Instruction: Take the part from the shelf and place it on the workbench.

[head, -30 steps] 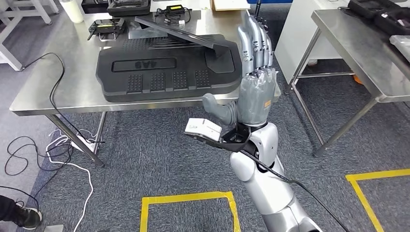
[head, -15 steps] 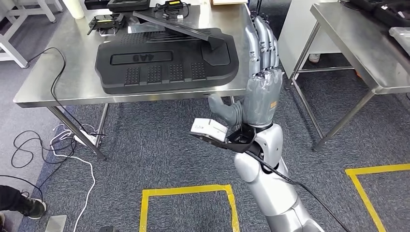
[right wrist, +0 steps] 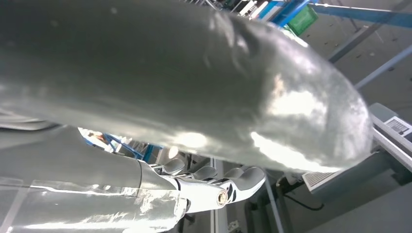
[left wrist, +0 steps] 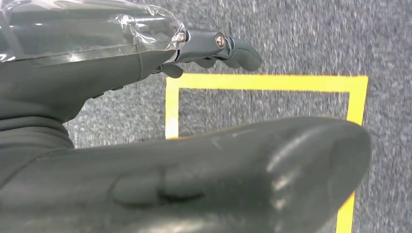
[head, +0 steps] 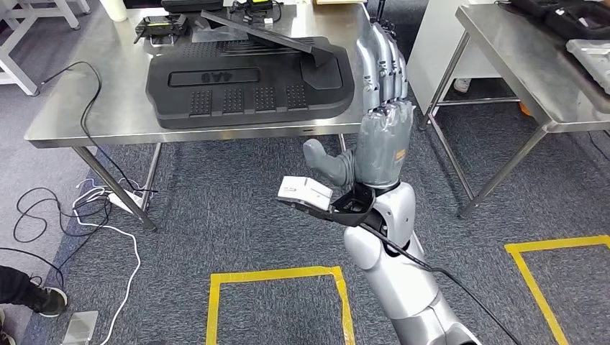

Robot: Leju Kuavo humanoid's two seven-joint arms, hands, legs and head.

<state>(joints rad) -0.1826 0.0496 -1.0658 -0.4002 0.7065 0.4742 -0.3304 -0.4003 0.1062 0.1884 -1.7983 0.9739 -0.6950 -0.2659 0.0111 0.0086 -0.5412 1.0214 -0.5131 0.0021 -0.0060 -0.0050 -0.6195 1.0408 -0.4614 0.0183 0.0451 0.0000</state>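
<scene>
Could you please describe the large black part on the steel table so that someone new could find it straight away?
Start at the steel table ahead of the raised right hand. The large black part covers much of its top, lying flat near the front edge. It is a wide moulded panel with a long recessed slot, a row of dotted square patches and a thin slanted bar over its back, far larger than the small devices behind it.

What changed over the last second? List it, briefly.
The view has shifted slightly, so the camera moved, not the things. Nothing was taken or let go. The right hand stays raised, fingers straight, holding nothing; the black part stays on the steel table.
</scene>
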